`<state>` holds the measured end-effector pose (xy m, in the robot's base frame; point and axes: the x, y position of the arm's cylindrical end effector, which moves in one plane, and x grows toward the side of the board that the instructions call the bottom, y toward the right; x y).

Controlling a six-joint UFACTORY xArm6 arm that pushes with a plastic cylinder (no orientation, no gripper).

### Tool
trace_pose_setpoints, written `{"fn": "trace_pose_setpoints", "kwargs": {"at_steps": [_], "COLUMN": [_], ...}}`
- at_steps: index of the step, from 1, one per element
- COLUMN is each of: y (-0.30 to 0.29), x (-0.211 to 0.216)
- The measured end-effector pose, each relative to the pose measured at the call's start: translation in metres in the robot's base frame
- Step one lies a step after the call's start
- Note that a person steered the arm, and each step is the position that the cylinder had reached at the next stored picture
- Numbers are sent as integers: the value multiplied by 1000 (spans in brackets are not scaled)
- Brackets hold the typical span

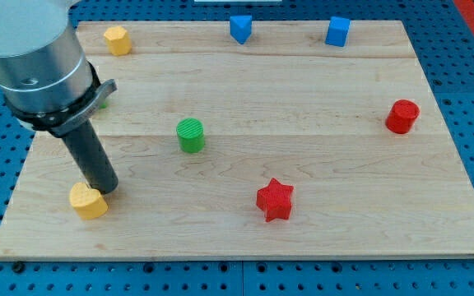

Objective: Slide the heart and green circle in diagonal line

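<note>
A yellow heart block (88, 201) lies near the bottom left of the wooden board (319, 230). A green circle block (191, 135) stands near the board's middle, up and to the right of the heart. My tip (107, 190) rests on the board, touching the heart's upper right side. The rod rises from there to the arm's grey body at the view's top left. A small bit of green (103, 102) shows behind the arm body; its shape is hidden.
A yellow block (117, 39) sits at the board's top left. Two blue blocks (240, 28) (338, 31) stand along the top edge. A red cylinder (401, 117) is at the right, and a red star (275, 200) lies at the lower middle.
</note>
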<state>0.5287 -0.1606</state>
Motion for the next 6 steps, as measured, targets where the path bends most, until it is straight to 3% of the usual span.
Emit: {"fn": "trace_pose_setpoints", "kwargs": {"at_steps": [1,2,3,4,5,6], "y": [38,-9,-5,12,44,132], "x": [17,16,4,-43,-66,-71]}}
